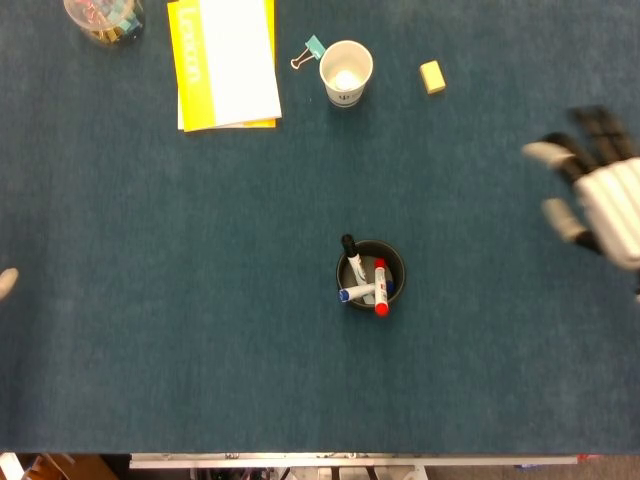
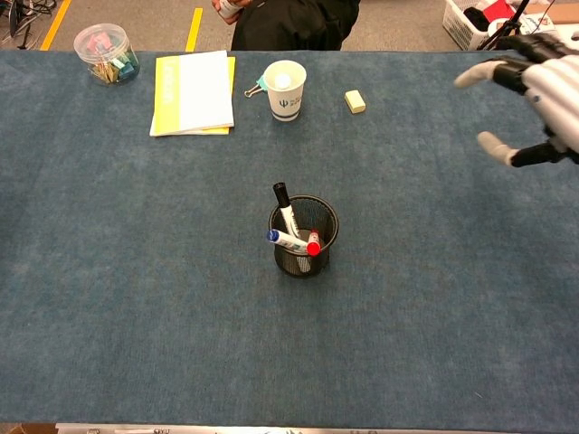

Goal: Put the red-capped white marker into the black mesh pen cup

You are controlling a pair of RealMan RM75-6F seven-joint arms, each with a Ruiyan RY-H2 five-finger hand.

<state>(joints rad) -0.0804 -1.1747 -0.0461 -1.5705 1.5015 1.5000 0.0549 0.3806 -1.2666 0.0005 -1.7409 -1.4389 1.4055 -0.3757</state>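
We see the red-capped white marker (image 2: 310, 246) standing inside the black mesh pen cup (image 2: 303, 237), mid-tabletop, beside a blue-capped marker (image 2: 285, 240) and a black-capped one (image 2: 285, 206). The right hand (image 2: 543, 86) hangs at the right edge, well apart, fingers (image 2: 473, 75) spread wide, holding nothing, though blurred overhead. Only the light cup tipping under leaning markers looks risky. The left hand is barely visible.

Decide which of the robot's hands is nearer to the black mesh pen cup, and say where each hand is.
Right. The right hand hovers open at the table's right edge, well apart from the black mesh pen cup. The left hand barely shows at the far left edge, farther off.
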